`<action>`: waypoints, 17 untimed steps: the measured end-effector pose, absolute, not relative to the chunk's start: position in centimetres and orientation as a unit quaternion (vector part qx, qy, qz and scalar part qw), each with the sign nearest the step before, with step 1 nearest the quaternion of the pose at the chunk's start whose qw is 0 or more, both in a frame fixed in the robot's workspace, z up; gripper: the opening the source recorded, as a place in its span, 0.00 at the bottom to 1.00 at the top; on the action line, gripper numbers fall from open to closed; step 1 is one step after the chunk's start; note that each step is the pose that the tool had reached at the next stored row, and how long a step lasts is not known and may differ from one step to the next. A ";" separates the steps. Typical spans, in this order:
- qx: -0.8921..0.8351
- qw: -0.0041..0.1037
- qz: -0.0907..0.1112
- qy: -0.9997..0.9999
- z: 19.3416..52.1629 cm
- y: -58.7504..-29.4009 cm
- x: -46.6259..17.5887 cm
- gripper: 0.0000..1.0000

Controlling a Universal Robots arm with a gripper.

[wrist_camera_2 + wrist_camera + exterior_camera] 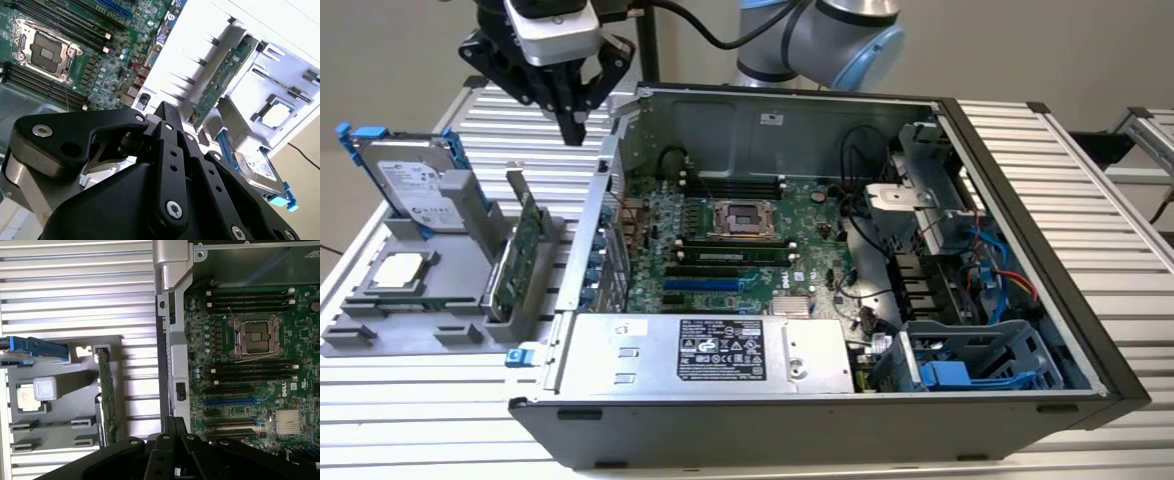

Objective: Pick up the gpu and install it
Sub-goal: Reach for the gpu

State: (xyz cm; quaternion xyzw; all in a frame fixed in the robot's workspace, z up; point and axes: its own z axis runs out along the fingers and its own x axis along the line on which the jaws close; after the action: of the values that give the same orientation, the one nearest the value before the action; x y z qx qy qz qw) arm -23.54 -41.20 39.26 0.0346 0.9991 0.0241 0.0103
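We took this to be the approach step: the gpu (520, 255) had not been picked up, and nothing had gone into the computer case (961, 130).

The gripper (574, 125) hung pointing down over the table (1081, 170), above its far edge in the exterior view and just outside the case's open wall on the exterior view's left. Its two black fingers met at the tips, so we judged it closed and holding nothing. In both wrist views the same fingers (167, 112) looked pressed together, with no card between them.

The gpu stood on its long edge in a grey holder (400, 335) on the table, just beside the case on the exterior view's left. Only its thin green edge faced up. In the first wrist view it showed as a narrow green strip (106, 395) running along the holder's wall nearest the case. A hard drive (416, 185) with blue rails stood in the same holder, toward the table's far edge, and a small square chip (396, 272) lay flat beside the gpu. The gripper was beside the holder, near the case wall, and apart from the card.

Inside the case the motherboard (814, 215) lay bare, its blue slot (232, 401) empty.

As we read it, a grasp here called for the fingers to part, line up across the card's thin upper edge, and come down without touching the hard drive or the case wall.
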 end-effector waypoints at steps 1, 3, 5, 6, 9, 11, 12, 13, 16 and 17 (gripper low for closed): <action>0.035 0.010 0.024 0.999 39.3 -41.2 -23.6 0.00; 0.034 0.010 0.024 0.999 39.3 -41.3 -23.7 0.00; 0.034 0.010 0.024 0.999 39.3 -41.4 -23.8 0.00; 0.034 0.010 0.024 0.999 39.3 -41.4 -23.9 0.00; 0.034 0.010 0.024 0.999 39.3 -41.5 -24.1 0.00; 0.034 0.010 0.024 0.999 39.3 -41.6 -24.2 0.00; 0.034 0.010 0.024 0.999 39.3 -41.7 -24.2 0.00; 0.034 0.010 0.024 0.999 39.3 -41.7 -24.3 0.00; 0.034 0.010 0.024 0.999 39.3 -41.8 -24.5 0.00; 0.034 0.010 0.024 0.999 39.3 -41.9 -24.6 0.00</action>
State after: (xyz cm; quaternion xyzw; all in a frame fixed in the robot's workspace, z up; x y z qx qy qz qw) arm -24.56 -41.88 39.26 0.0342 0.9991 0.0242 0.0103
